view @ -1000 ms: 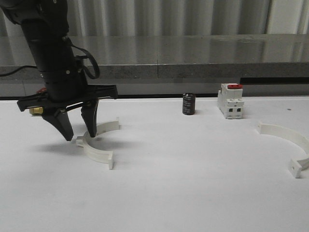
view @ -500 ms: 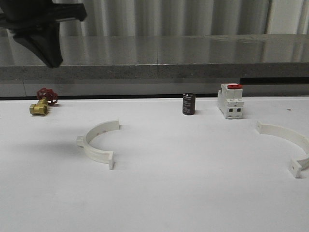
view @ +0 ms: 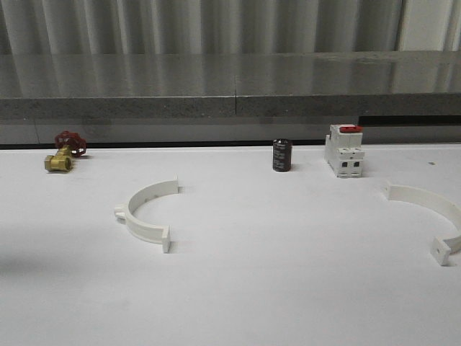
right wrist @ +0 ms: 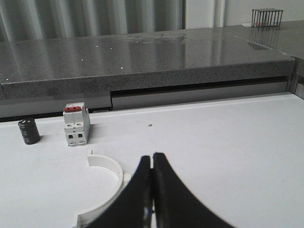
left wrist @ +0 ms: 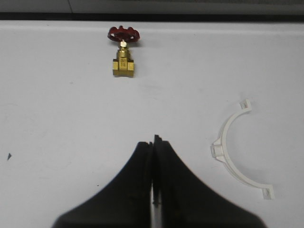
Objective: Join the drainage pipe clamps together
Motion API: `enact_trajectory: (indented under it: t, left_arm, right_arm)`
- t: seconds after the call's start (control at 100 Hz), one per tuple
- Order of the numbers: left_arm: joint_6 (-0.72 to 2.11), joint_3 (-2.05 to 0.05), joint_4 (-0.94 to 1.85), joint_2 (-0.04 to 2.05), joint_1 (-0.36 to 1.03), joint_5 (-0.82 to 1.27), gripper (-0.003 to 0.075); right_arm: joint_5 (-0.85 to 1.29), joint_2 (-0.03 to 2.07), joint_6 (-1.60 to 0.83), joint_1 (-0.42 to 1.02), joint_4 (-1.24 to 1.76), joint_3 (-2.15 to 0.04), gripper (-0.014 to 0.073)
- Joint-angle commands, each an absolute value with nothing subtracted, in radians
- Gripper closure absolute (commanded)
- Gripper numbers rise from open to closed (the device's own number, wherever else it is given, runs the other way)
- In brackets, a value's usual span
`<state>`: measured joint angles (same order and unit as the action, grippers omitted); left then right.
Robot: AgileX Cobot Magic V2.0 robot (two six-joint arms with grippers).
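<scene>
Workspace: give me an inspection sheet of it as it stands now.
Surface: white table, flat, no spills seen.
Job's things: left clamp half and right clamp half lie far apart, not joined.
Clutter: brass valve with red handwheel, black cylinder, white breaker with red switch, all along the far edge.
Grippers: left end effector shut, empty; right end effector shut, empty.
Cables: nothing seen.
Surroundings: grey ledge behind the table, corrugated wall beyond it.
</scene>
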<state>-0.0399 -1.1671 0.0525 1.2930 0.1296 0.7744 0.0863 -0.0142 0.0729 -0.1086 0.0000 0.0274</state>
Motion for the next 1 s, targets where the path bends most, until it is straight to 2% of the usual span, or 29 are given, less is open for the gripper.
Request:
enact_trajectory:
  t: [0.0, 0.23, 0.53, 0.75, 0.99]
  left_arm:
    - [-0.036, -1.102, 0.058, 1.164, 0.122, 0.648, 0.0741]
    - [-0.036, -0.853, 0.034, 0.884, 0.122, 0.538, 0.0741]
    - [-0.036, -0.612, 0.03, 0.482, 0.122, 0.529, 0.0741]
    - [-0.036, -0.52, 0.03, 0.239, 0.122, 0.564, 0.0741]
    - [-0.036, -0.512, 0.03, 0.159, 0.122, 0.629, 0.0741]
  right_arm:
    - [0.005, -0.03, 0.068, -0.114, 0.0, 0.011, 0.066]
    - [-0.02, -0.03, 0.068, -0.114, 0.0, 0.011, 0.066]
    - [-0.022, -0.03, 0.068, -0.114, 0.0, 0.009, 0.066]
    - [0.147, 0.006, 0.068, -0.103, 0.0, -0.095, 0.0659]
    - [0.393, 0.216, 0.068, -0.097, 0.0, -0.313, 0.0659]
